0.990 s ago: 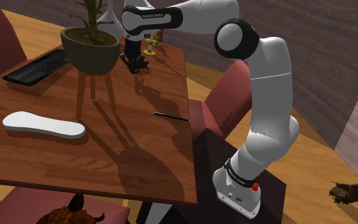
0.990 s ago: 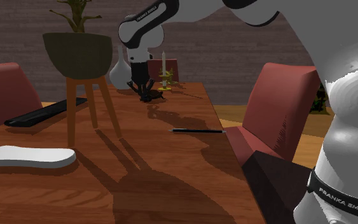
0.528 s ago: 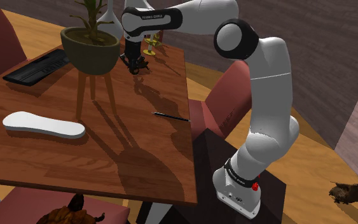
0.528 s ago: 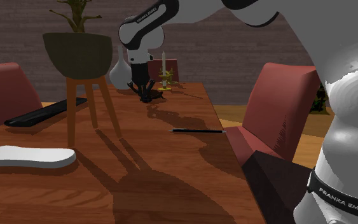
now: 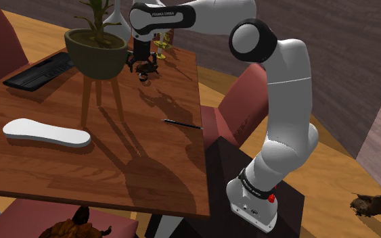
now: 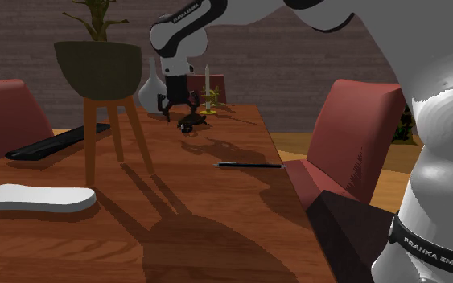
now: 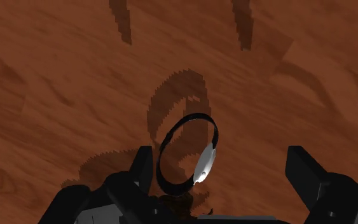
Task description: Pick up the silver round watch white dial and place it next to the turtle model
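Note:
The watch (image 7: 204, 162), a dark band loop with a silver round case, rests on its edge on the wooden table (image 5: 148, 155) near the far end. It also appears under the hand as the watch (image 5: 144, 76) and the watch (image 6: 188, 126). My gripper (image 5: 142, 65) hangs just above it, open, fingers apart and holding nothing. Seen from the wrist, the gripper (image 7: 222, 164) straddles the watch, which lies nearer one finger (image 7: 142, 168). The small dark turtle model stands just behind the watch.
A potted plant (image 5: 95, 47) on a wooden stand rises beside the gripper, with a pale vase (image 6: 150, 88) behind. A dark keyboard (image 5: 40, 72), a white flat object (image 5: 47, 132) and a black pen (image 5: 182, 124) lie on the table. Red chairs (image 6: 353, 137) flank it.
The fingers have gone from shut on the watch to open. The watch now rests on the table and the hand has lifted slightly above it.

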{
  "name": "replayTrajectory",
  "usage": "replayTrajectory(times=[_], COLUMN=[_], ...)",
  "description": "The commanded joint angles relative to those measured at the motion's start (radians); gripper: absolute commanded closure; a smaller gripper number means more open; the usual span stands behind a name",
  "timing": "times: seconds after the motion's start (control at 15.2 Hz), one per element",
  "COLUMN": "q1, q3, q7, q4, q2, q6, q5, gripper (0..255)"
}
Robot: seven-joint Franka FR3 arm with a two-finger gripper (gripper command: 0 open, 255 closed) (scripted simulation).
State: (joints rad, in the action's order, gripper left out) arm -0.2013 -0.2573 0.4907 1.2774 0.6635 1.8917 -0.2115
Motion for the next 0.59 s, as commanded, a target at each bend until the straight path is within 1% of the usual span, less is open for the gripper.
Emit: replayTrajectory(times=[0.0, 0.07, 0.53], q1=[0.007, 0.009, 0.009], q3=[-0.002, -0.003, -0.003], q7=[-0.004, -0.006, -0.006], q4=[-0.058, -0.081, -0.081], q2=[-0.003, -0.005, -0.005], q6=[-0.06, -0.085, -0.085], q5=[0.003, 0.005, 0.005], gripper=[0, 0, 0])
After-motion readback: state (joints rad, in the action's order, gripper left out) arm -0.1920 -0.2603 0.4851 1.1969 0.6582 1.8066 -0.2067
